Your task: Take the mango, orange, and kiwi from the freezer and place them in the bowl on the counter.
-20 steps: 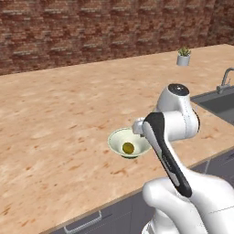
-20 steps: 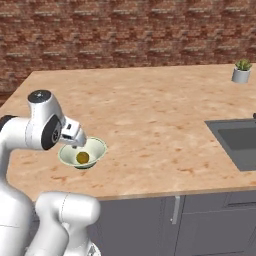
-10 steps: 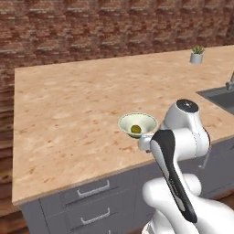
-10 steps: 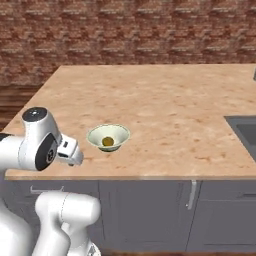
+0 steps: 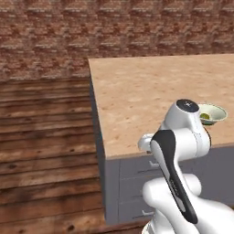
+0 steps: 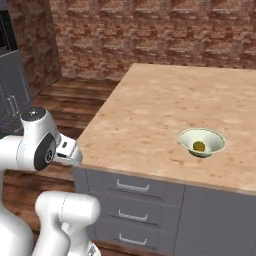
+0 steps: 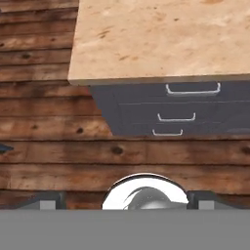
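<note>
The bowl (image 5: 213, 113) (image 6: 202, 142), pale greenish-white, stands on the counter (image 5: 146, 91) (image 6: 150, 115) near its front edge. One small yellowish fruit (image 6: 199, 146) (image 5: 205, 116) lies in it; I cannot tell whether it is the mango or the kiwi. The orange is out of view. My gripper (image 7: 124, 201) hangs off the counter's end and faces the wooden floor. Its fingertips (image 7: 46, 200) stand far apart with nothing between them. It is well away from the bowl.
Grey drawer fronts with bar handles (image 7: 193, 89) (image 6: 132, 186) run under the counter. Wooden floor (image 5: 45, 137) lies beyond the counter's end. A tall dark grey unit (image 6: 11, 85) stands at the far left; whether it is the freezer I cannot tell. A brick wall (image 5: 114, 27) backs the room.
The base has swung round, so both base views have shifted: the bowl now sits further right and the counter's end and the floor have come into view. The gripper stays open and empty.
</note>
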### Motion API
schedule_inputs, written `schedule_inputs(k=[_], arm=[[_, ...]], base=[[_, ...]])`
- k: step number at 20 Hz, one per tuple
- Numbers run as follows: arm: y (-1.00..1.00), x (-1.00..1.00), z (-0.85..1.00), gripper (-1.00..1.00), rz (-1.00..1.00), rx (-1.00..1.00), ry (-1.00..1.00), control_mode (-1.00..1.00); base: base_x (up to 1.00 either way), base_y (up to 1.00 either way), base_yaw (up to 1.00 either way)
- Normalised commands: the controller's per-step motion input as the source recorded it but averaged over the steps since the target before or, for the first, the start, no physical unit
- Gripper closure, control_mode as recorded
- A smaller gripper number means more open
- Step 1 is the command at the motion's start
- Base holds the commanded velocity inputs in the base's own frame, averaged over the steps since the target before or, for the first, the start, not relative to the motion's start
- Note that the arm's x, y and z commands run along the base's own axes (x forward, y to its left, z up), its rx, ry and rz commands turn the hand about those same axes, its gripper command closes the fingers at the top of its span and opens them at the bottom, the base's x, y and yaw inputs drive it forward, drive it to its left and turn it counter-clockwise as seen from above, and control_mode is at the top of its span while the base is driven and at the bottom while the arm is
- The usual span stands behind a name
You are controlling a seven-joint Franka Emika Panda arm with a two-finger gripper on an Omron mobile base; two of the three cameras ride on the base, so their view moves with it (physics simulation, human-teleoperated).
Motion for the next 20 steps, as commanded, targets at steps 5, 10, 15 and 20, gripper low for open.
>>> schedule_inputs(k=[5,10,15,20], arm=[[0.00,0.00,0.00,-1.00,0.00,0.00,0.00,1.00],[0.00,0.00,0.00,-1.00,0.00,0.00,0.00,1.00],[0.00,0.00,0.00,-1.00,0.00,0.00,0.00,1.00],[0.00,0.00,0.00,-1.00,0.00,0.00,0.00,1.00]], base=[[0.07,1.00,0.19],[0.48,1.00,0.05],[0.85,0.90,-0.01],[1.00,-0.09,-0.06]])
